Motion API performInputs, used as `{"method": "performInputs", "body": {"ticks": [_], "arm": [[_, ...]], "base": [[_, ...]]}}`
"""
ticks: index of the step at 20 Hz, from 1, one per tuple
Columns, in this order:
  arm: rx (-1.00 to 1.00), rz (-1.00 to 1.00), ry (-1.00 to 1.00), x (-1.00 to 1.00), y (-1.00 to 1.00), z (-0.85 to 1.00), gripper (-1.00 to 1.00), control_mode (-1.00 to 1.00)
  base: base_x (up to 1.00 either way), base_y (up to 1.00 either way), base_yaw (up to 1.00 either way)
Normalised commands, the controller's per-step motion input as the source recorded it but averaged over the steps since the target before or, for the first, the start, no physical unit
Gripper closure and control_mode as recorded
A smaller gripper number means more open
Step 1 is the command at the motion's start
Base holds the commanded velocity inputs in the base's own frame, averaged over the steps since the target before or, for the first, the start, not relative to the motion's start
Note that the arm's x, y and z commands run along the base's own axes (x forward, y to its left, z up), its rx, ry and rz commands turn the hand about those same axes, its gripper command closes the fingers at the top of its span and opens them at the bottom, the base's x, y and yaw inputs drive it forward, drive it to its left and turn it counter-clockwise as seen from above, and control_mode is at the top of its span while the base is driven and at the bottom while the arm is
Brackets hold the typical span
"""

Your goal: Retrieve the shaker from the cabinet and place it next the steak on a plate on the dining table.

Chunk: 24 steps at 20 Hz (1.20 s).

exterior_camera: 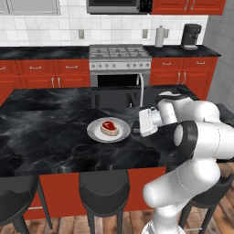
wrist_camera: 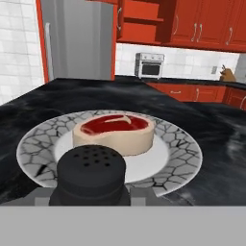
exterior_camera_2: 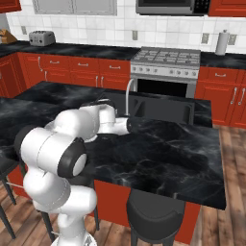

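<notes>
My hand (exterior_camera: 136,126) grips the shaker (wrist_camera: 91,174) low over the bench (exterior_camera: 55,137), just beside the plate (wrist_camera: 185,144) bearing the steak (wrist_camera: 115,134); only release remains.

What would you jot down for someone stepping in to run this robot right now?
Gripper: shut on the shaker, held low beside the plate on the dining table.
Steak: lies on the plate, red patch up.
Shaker: dark, holed top, right at the plate's near rim in the hand view; whether it already stands on the marble can't be told.
Done: shaker fetched and brought to the table.
Left: set it down next to the steak, open the fingers, back off.
</notes>
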Motion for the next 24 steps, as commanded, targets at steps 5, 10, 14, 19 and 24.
{"method": "performInputs", "body": {"ticks": [5,10,14,19,24], "arm": [[0.0,0.01,-0.1,0.05,0.07,-0.37,-1.0,-1.0],[0.0,0.0,-0.02,0.05,0.01,-0.08,-1.0,-1.0],[0.0,0.01,0.0,0.02,0.0,0.0,-1.0,-1.0],[0.0,0.0,0.0,0.0,0.0,0.0,-1.0,-1.0],[0.01,0.0,0.0,0.0,-0.07,0.0,-1.0,-1.0]], "base": [[0.0,0.0,0.0],[0.0,0.0,0.0],[0.0,0.0,0.0],[0.0,0.0,0.0],[0.0,0.0,0.0]]}}
